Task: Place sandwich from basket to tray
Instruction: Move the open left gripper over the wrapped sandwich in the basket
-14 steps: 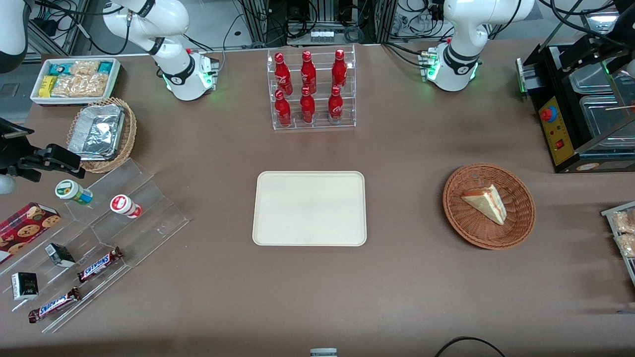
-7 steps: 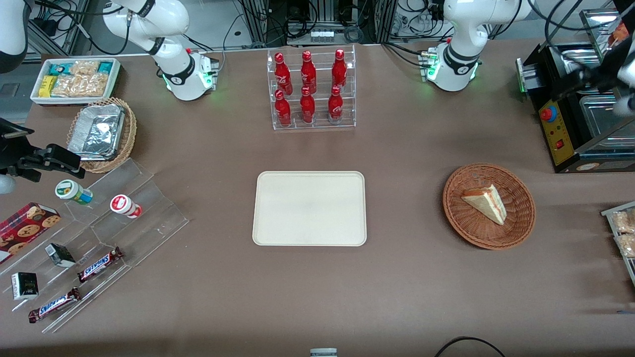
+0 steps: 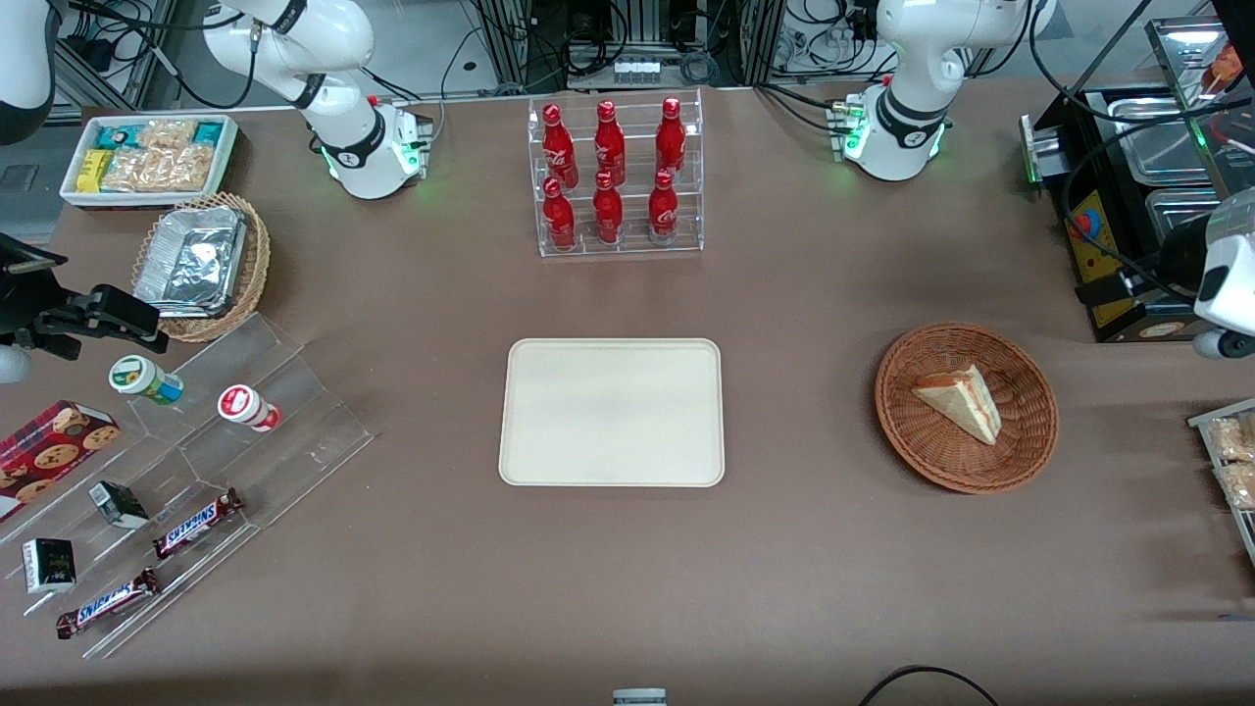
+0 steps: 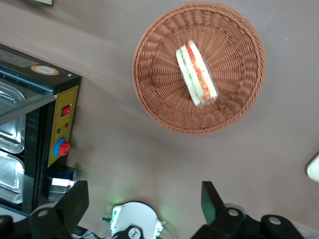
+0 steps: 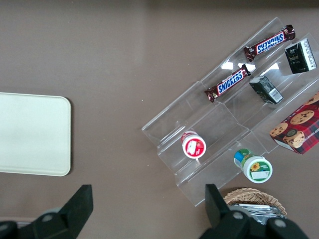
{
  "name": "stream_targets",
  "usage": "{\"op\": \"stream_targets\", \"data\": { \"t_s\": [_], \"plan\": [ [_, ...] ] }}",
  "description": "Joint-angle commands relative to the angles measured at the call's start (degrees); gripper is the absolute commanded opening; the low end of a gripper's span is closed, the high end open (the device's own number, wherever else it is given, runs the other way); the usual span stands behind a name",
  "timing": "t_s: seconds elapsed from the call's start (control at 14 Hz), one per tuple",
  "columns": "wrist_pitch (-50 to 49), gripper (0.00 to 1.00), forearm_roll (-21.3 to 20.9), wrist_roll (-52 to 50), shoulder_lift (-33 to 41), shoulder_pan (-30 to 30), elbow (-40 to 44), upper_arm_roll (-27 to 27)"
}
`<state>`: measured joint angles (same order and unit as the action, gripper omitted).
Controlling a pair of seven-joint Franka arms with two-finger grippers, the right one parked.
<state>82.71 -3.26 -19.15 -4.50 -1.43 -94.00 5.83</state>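
The sandwich point(image 3: 961, 400), a pale wedge with a red and green filling stripe, lies in the round reddish-brown wicker basket point(image 3: 1020, 453). In the left wrist view, the sandwich point(image 4: 196, 75) rests near the middle of the basket point(image 4: 234, 45). The cream tray point(image 3: 611, 412) sits bare mid-table, toward the parked arm's end from the basket. My left gripper point(image 3: 1113, 284) hangs high near the black machine, beside the basket toward the working arm's end. It is open and holds nothing point(image 4: 144, 191).
A black machine with metal pans point(image 3: 1157, 147) stands at the working arm's end. A clear rack of red bottles point(image 3: 613, 176) sits farther from the camera than the tray. Snack packets point(image 3: 1230, 461) lie at the table edge. The working arm's base point(image 3: 892, 137) stands farther back.
My left gripper has swung nearer to the camera and lower, from over the machine's pans to beside the basket. The sandwich, basket and tray have not moved.
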Motion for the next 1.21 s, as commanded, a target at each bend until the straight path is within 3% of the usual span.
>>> {"op": "stream_targets", "data": {
  "t_s": [0.0, 0.29, 1.14],
  "plan": [
    [5.15, 1.0, 0.19, -6.57, 1.78, -0.06, -5.21, 0.32],
    [13.86, 1.0, 0.63, -16.78, 1.69, -0.41, -10.67, 0.23],
    [33.39, 1.0, 1.24, -26.28, 0.99, -0.67, -26.58, 0.23]
  ]
}}
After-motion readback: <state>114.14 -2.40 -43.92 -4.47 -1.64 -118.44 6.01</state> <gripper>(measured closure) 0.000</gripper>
